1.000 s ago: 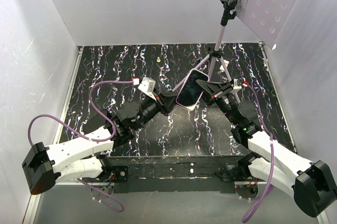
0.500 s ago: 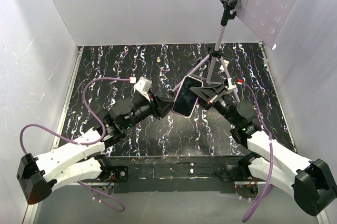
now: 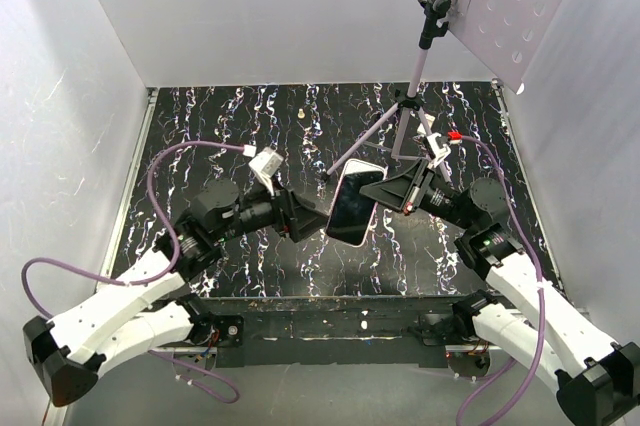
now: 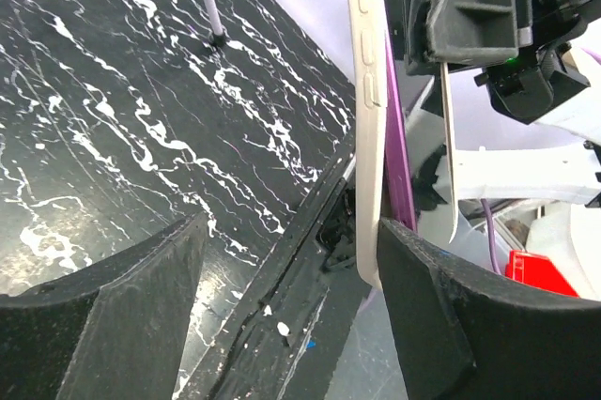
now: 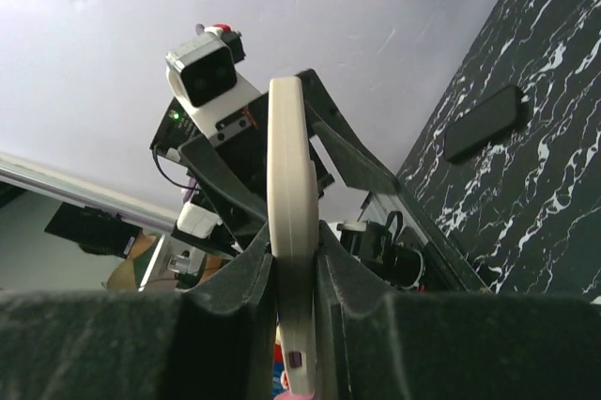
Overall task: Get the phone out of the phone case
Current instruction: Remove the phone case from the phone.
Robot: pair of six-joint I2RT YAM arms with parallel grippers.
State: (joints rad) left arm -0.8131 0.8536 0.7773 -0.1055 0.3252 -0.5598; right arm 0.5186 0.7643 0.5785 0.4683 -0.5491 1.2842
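The phone (image 3: pixel 352 208), seated in its pale phone case (image 4: pixel 366 118), is held off the worktop (image 3: pixel 200 146), just in front of the tripod (image 3: pixel 415 121) and on its near side, with the dark screen facing up towards the overhead camera. The right gripper (image 3: pixel 385 194) has its jaws clamped on one long edge of the case; its wrist view shows the cream rim pinched between both fingers. The left gripper (image 3: pixel 318 221) reaches in from the side away from the tripod, its jaws standing wide apart. The buttoned edge of the case lies just inside one finger, though I cannot tell whether it touches.

I judge this to be the re-gripping step: the phone is not yet out, and one arm steadies the case while the other draws back. The next move calls for the left jaws to back away from the case, still open, without twisting the case out of the right grip.
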